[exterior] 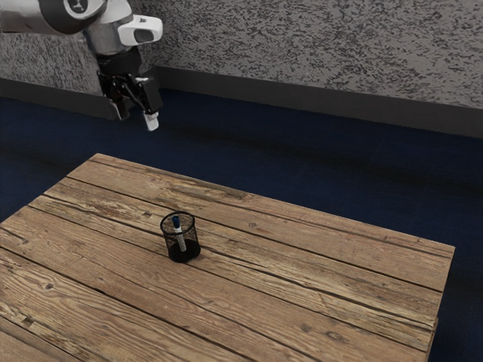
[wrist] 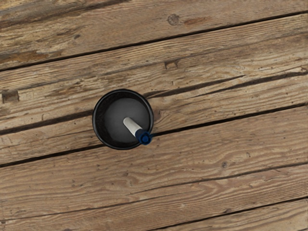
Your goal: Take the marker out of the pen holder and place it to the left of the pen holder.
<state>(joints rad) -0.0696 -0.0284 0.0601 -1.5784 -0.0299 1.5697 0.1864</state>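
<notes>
Blue cap (wrist: 144, 137) uppermost, marker (wrist: 131, 125) stands in the black pen holder (wrist: 94, 119), its long axis tilted; white lower end inside, cap leaning at the rim. Holder upright on the wooden desk (exterior: 302, 271).

Hand (exterior: 136, 117): fingers apart, nothing between them, raised well above desk height near the exterior view's upper left. Marker lies below it and out toward the exterior view's right, well apart.

Key relation (judgement): approach must run outward and down, ending over the cap rather than over the holder's middle, since the lean carries the graspable end to one side. Fingers should close across the tilted axis; a poor line could catch the rim and tip the holder. Task judged at its approach stage; grasp, lift and placing to the holder's left all remain.
</notes>
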